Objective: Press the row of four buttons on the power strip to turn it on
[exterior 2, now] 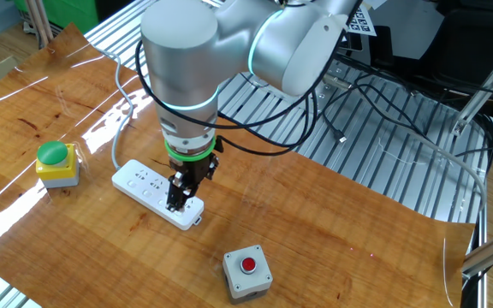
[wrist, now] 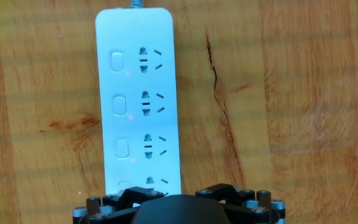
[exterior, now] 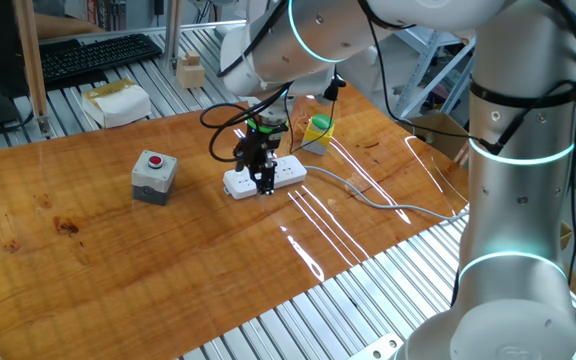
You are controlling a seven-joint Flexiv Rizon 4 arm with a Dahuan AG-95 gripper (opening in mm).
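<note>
The robot's gripper [exterior 2: 176,204] hangs low over the end of the white power strip [exterior: 286,172] farthest from its grey cable [exterior: 368,195], mid-table on the wooden top [exterior: 118,260]. Its fingertips are hard to make out in both fixed views, and cut off by the lower edge in the hand view, where only the gripper's black housing shows; how far apart the fingers stand can't be told, but they hold nothing.

In the hand view, the four buttons [wrist: 121,103] run down the strip's left side; the lowest is half hidden by that housing. Only one fixed view resolves them.

Only the fixed views show the grey box [exterior 2: 247,274] with a red button and the yellow box [exterior 2: 57,162] with a green one, both apart from the strip.
</note>
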